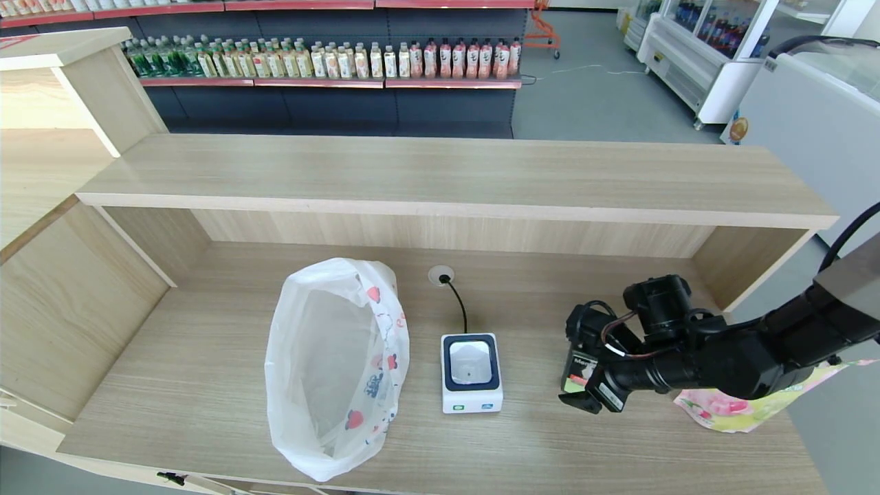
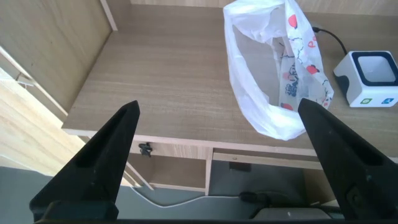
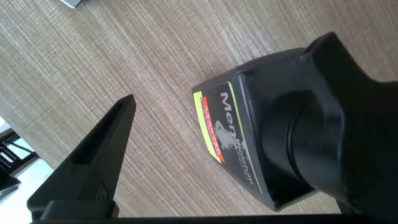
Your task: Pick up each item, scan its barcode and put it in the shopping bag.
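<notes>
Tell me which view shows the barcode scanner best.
The head view: the barcode scanner sits whole on the counter, window up, beside the shopping bag. The left wrist view catches it at the picture's edge, beyond the bag. The right wrist view faces a dark box instead.

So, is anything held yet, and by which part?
Nothing yet. The right gripper is open around the black box, one finger clear of it; left gripper empty.

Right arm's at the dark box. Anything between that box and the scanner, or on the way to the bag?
Nothing visible between the dark box and the scanner: just bare counter. Toward the bag, the scanner itself stands in between, so the box would probably need lifting over it.
</notes>
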Available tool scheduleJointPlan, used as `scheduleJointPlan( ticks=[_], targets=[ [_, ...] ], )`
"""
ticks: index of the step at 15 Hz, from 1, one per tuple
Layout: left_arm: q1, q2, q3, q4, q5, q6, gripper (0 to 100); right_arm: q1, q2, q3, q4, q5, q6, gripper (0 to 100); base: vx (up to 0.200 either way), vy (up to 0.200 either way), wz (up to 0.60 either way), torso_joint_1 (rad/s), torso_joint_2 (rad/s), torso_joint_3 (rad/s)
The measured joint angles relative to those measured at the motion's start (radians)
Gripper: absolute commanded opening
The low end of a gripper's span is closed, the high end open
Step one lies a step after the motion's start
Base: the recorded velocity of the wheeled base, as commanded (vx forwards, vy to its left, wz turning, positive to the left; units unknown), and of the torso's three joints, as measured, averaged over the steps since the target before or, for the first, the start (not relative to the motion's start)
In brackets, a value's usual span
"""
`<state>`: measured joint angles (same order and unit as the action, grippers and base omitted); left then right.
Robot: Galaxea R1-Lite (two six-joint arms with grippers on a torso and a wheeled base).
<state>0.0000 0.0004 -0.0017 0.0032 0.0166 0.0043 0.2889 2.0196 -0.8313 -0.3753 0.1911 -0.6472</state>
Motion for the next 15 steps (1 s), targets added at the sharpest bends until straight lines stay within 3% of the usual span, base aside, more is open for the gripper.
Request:
scheduleJointPlan(
  ticks=[10,12,15],
  targets=[
    [0.000,0.000,0.000,0.000,0.000,0.000,100,0.015,0.002,0.061,-0.121,0.005,0.017,0,0.000,0.000,0.00,0.000,0.00,0.000],
    [0.000,0.000,0.000,0.000,0.000,0.000,100,0.015,-0.036,0.094,-0.156,0.017,0.103,0,0.000,0.000,0.00,0.000,0.00,0.000],
    [0.000,0.000,0.000,0.000,0.000,0.000,100,0.013,-0.180,0.115,-0.167,0.068,0.334,0,0.000,0.000,0.00,0.000,0.00,0.000]
  ],
)
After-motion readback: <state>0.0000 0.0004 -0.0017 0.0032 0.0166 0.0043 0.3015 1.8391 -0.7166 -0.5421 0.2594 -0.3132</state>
